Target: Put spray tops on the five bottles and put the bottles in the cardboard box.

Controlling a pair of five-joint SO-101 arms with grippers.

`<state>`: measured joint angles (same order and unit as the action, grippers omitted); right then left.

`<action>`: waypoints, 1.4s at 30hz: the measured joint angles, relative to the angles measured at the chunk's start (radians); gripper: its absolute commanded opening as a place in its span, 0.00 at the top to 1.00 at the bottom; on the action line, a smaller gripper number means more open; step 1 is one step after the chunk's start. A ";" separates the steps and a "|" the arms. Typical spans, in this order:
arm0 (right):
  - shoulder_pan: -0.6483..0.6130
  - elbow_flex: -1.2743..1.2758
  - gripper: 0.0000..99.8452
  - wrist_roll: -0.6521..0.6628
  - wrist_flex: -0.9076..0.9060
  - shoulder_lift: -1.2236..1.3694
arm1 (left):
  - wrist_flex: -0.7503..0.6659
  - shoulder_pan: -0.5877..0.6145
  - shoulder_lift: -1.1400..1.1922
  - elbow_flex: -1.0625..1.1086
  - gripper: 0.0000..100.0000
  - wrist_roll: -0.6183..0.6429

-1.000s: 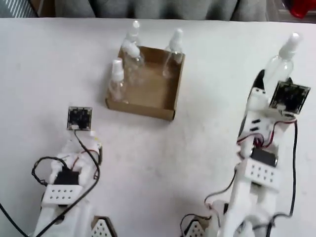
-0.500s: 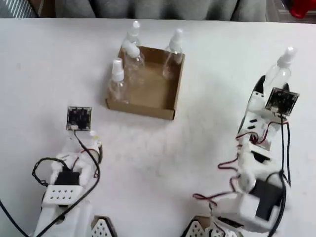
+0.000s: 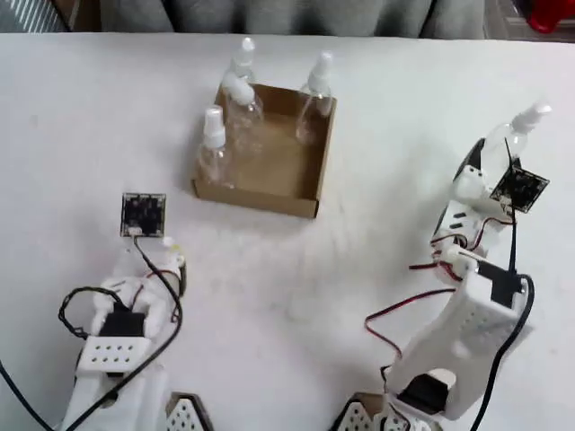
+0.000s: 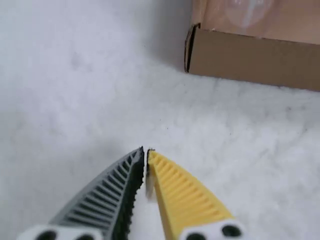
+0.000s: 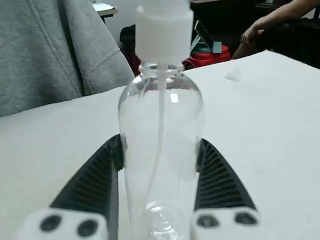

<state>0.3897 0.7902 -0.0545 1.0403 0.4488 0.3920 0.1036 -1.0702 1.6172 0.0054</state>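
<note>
Change over the last second: the right hand (image 5: 160, 150) had come lower and nearer the arm's base in the high view, carrying the bottle (image 5: 160, 115) with it. The bottle's spray top (image 5: 164, 30) sat farther down the picture than before and leaned out more toward the bench's right edge. The right arm's rear links had folded back and swung, so its pale upper segment lay angled near the bench's front edge. The left arm, the cardboard box (image 3: 256, 199) and the four bottles (image 3: 241, 108) in it had not moved.

Hands: the right hand's two dark ribbed fingers (image 5: 102, 175) pressed on either side of the clear bottle's body, below its shoulder. The bottle was capped and stood upright between them, with the dip tube visible inside it. The left hand (image 4: 146, 152) was closed tip to tip, grey finger against yellow, and held nothing. It lay low over the bench, just short of the box's near corner.

Location: the held bottle was at the right side of the bench, well apart from the box. The other four, all capped, stood along the box's left and far sides.

Surface: the bench (image 3: 90, 108) was white and slightly mottled. Red and black leads (image 3: 395, 310) trailed along the right arm.

Room: grey fabric (image 5: 60, 50) hung beyond the far edge. A red object (image 3: 550, 13) sat at the far right corner.
</note>
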 measured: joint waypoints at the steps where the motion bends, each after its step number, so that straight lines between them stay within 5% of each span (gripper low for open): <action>1: 0.000 -0.011 0.99 0.000 0.000 0.012 | 0.000 0.000 0.000 0.000 0.98 0.000; 21: 0.000 -0.112 0.98 0.071 0.071 0.196 | -0.026 0.000 0.000 0.000 0.98 0.000; 30: -0.008 -0.112 0.72 0.117 0.072 0.198 | -0.032 0.000 0.000 0.000 0.98 0.000; 42: -0.014 -0.083 0.70 0.117 0.069 0.209 | -0.032 0.000 0.000 0.000 0.98 0.000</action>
<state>0.3759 0.7073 0.0621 1.1093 0.6575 0.3598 0.1036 -1.0702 1.6172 0.0054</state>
